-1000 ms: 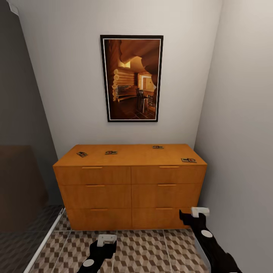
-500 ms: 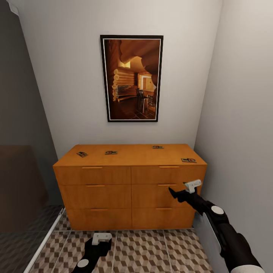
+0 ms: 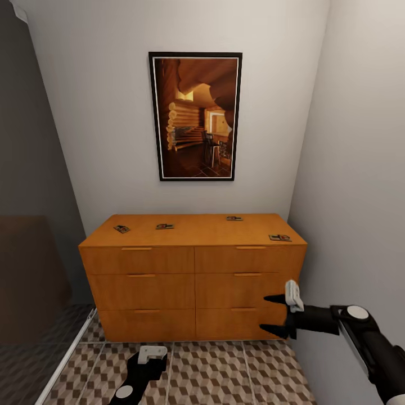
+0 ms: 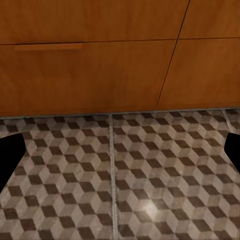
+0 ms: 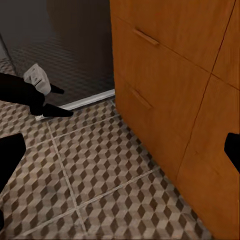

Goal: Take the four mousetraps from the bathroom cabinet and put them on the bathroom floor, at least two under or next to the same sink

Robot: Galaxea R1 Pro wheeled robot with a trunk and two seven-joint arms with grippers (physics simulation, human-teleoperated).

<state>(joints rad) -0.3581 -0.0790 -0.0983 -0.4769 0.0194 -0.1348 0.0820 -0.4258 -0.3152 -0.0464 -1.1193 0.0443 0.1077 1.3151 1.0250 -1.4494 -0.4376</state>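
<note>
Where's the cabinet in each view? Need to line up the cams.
Head view: cabinet centred against the back wall, under the framed picture.
Left wrist view: its lower drawer fronts straight ahead, beyond the tiles.
Right wrist view: its front seen at a slant, running alongside the tiles.
Shared landmark: the cube-pattern bathroom floor meeting the cabinet's base.

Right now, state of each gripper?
Left gripper: open, empty, low over the bathroom floor.
Right gripper: open, empty, fingers spread in front of the cabinet.
</note>
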